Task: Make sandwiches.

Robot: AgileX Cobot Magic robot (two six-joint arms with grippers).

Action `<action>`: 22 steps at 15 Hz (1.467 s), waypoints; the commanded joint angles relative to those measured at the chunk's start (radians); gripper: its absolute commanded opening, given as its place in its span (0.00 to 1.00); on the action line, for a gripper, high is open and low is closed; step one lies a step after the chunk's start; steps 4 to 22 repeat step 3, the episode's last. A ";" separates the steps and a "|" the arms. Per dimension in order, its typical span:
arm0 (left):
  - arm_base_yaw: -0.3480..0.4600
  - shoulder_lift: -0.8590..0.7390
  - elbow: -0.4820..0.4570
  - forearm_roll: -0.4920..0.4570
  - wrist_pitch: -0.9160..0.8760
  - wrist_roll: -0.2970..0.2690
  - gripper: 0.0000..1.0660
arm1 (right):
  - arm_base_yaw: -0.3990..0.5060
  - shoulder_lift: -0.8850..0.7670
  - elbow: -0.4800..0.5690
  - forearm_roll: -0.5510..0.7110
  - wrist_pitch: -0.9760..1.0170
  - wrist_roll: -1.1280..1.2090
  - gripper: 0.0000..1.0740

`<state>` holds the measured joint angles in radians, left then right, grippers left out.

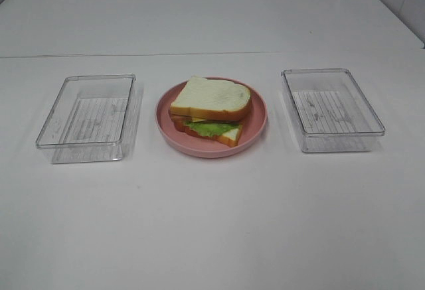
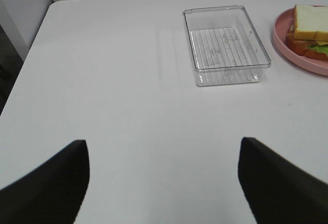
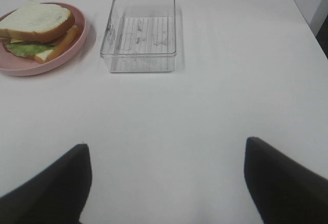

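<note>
Nearest, the left gripper [image 2: 163, 183] and right gripper [image 3: 166, 183] hang released over the bare white table [image 1: 212, 223], each spread wide. Farther on, the sandwich [image 1: 211, 111] sits on the pink plate [image 1: 255, 127], between two clear trays.

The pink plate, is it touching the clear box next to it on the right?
Apart. The exterior high view shows a strip of bare white table between the pink plate and the right clear tray; the right wrist view shows that gap too.
</note>
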<state>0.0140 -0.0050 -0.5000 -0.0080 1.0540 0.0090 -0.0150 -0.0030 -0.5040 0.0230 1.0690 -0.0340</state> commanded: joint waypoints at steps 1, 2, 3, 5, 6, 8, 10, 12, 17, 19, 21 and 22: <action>-0.006 -0.026 0.002 -0.005 -0.009 0.002 0.72 | -0.006 -0.015 0.003 0.003 -0.011 -0.006 0.72; -0.006 -0.026 0.002 -0.005 -0.009 0.002 0.72 | -0.006 -0.015 0.003 0.003 -0.011 -0.006 0.72; -0.006 -0.026 0.002 -0.005 -0.009 0.002 0.72 | -0.006 -0.015 0.003 0.003 -0.011 -0.006 0.72; -0.006 -0.026 0.002 -0.005 -0.009 0.002 0.72 | -0.006 -0.015 0.003 0.003 -0.011 -0.006 0.72; -0.006 -0.026 0.002 -0.005 -0.009 0.002 0.72 | -0.006 -0.015 0.003 0.003 -0.011 -0.006 0.72; -0.006 -0.026 0.002 -0.005 -0.009 0.002 0.72 | -0.006 -0.015 0.003 0.003 -0.011 -0.006 0.72; -0.006 -0.026 0.002 -0.005 -0.009 0.002 0.72 | -0.006 -0.015 0.003 0.003 -0.011 -0.006 0.72; -0.006 -0.026 0.002 -0.005 -0.009 0.002 0.72 | -0.006 -0.015 0.003 0.003 -0.011 -0.006 0.72; -0.006 -0.026 0.002 -0.005 -0.009 0.002 0.72 | -0.006 -0.015 0.003 0.003 -0.011 -0.006 0.72; -0.006 -0.026 0.002 -0.005 -0.009 0.002 0.72 | -0.006 -0.015 0.003 0.003 -0.011 -0.006 0.72; -0.006 -0.026 0.002 -0.005 -0.009 0.002 0.72 | -0.006 -0.015 0.003 0.003 -0.011 -0.006 0.72; -0.006 -0.026 0.002 -0.005 -0.009 0.002 0.72 | -0.006 -0.015 0.003 0.003 -0.011 -0.006 0.72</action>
